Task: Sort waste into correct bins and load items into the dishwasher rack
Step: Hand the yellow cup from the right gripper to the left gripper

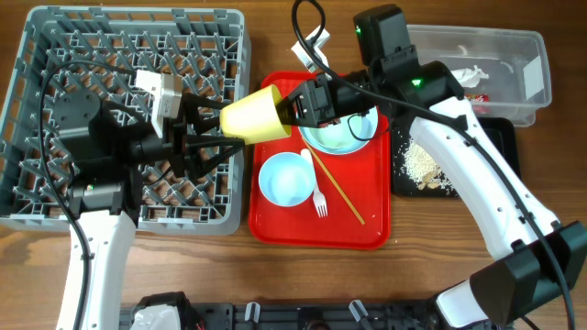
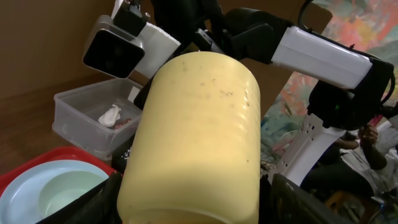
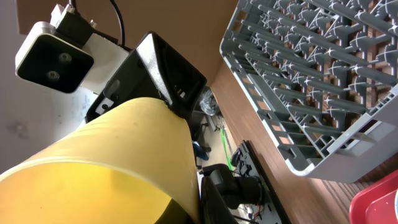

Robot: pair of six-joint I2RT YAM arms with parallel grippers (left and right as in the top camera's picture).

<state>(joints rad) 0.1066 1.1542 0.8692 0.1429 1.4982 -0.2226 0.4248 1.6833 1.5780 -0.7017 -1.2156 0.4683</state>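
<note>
The small yellow cup (image 1: 255,115) hangs on its side in the air between the grey dishwasher rack (image 1: 55,55) and the red serving tray (image 1: 275,225). My right gripper (image 1: 298,105) is shut on its rim, with one finger inside the mouth (image 3: 193,211). My left gripper (image 1: 213,126) is open, with its fingers spread on either side of the cup's base (image 2: 193,205). The cup fills the left wrist view (image 2: 199,137) and the right wrist view (image 3: 106,168). The rack also shows in the right wrist view (image 3: 311,74).
On the red tray are a pale bowl (image 1: 286,179), a pale dish (image 1: 341,137) under the right arm, a white fork (image 1: 320,203) and chopsticks (image 1: 339,192). The clear tub (image 1: 514,46) holds tissue (image 1: 472,73) and a red wrapper (image 1: 481,94). The black tray (image 1: 500,147) holds crumbs (image 1: 422,165).
</note>
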